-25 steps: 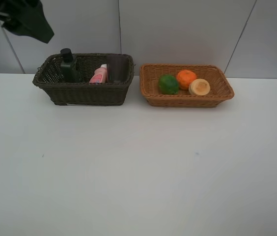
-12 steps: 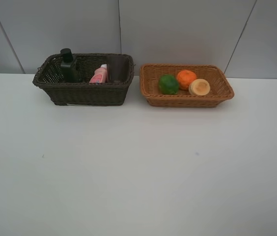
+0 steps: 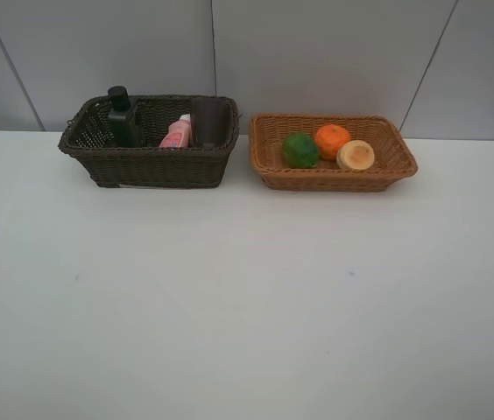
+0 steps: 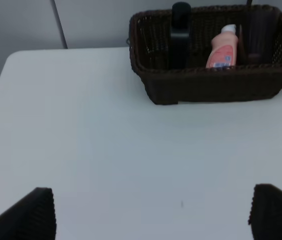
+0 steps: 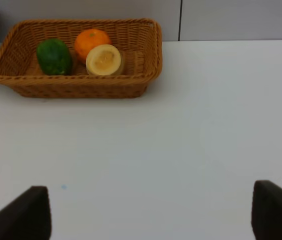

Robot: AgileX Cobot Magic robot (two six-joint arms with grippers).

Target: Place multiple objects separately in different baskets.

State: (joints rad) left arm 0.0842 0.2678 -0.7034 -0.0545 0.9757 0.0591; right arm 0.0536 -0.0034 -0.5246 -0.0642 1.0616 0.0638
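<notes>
Baskets [image 3: 151,157] side by side on white table [image 3: 247,289] (nothing between); both jaws apart, empty.

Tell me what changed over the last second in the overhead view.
A dark arm that showed at the upper left corner has withdrawn out of the overhead view. The dark brown wicker basket and the light tan wicker basket kept their contents and places.

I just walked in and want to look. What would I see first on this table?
Two woven baskets stand side by side at the back of the white table. The light orange-tan wicker basket on the right holds the brightest things: a round orange, a green oval fruit and a pale yellow round fruit. The dark brown wicker basket on the left holds a small pink bottle and a dark pump bottle.
</notes>
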